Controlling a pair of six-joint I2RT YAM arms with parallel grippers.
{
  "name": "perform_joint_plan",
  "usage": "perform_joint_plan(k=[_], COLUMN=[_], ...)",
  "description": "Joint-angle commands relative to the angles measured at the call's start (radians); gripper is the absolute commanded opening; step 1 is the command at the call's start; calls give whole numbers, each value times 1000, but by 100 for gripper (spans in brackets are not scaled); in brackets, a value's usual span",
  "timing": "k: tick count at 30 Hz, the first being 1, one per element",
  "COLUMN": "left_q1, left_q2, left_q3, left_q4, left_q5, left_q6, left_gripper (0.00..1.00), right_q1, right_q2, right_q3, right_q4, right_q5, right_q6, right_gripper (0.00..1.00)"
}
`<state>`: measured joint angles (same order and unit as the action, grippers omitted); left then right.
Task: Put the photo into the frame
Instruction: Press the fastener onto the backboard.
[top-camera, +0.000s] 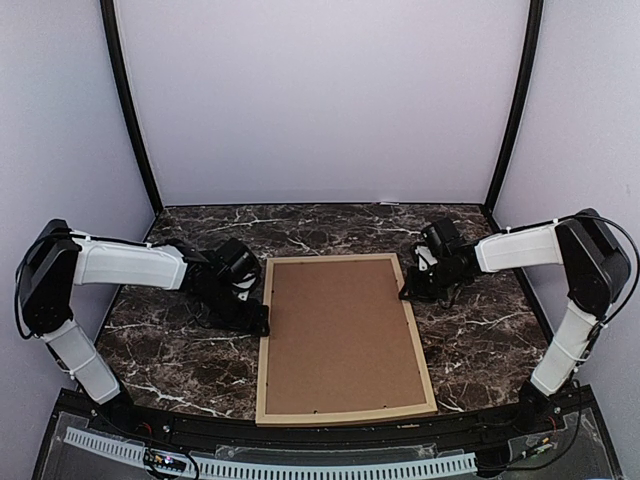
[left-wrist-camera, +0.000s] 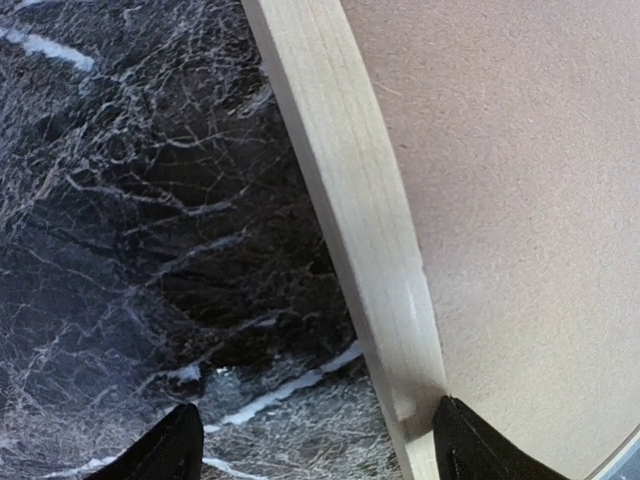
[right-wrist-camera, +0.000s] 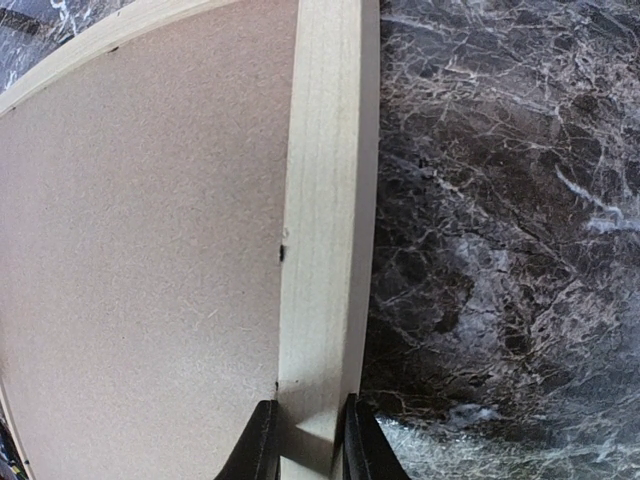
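Top external view: frame (top-camera: 263, 350) lies back-up on the table (top-camera: 480, 350), long axis running away from the bases, backing board (top-camera: 340, 335) filling it; right gripper (right-wrist-camera: 310, 445) pinches its right rail narrowly; left gripper (left-wrist-camera: 320, 442) straddles the left rail, jaws wide; photo unseen.

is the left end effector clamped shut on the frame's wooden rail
No, the left end effector stands wide open astride the rail of the frame, with dark marble table showing in the gap beside the rail.
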<state>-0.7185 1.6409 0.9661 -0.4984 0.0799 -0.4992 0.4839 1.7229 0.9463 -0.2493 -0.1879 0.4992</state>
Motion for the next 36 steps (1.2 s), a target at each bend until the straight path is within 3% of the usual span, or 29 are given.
perform_joint_plan(k=[1, 18, 26, 36], left_q1=[-19, -65, -75, -92], left_q2=[37, 114, -39, -211], left_q3=[5, 23, 1, -149], left_q4=[10, 39, 36, 14], left_q5=[19, 34, 10, 46], left_q6=[-7, -15, -34, -106], left_gripper=[82, 81, 82, 82], right_q1=[7, 7, -2, -49], right_q2=[31, 23, 27, 67], right_q3=[-41, -56, -55, -79], right_q4=[1, 8, 8, 129], right_q5=[6, 6, 34, 28], right_q6=[9, 19, 32, 114], right_gripper=[10, 10, 9, 8])
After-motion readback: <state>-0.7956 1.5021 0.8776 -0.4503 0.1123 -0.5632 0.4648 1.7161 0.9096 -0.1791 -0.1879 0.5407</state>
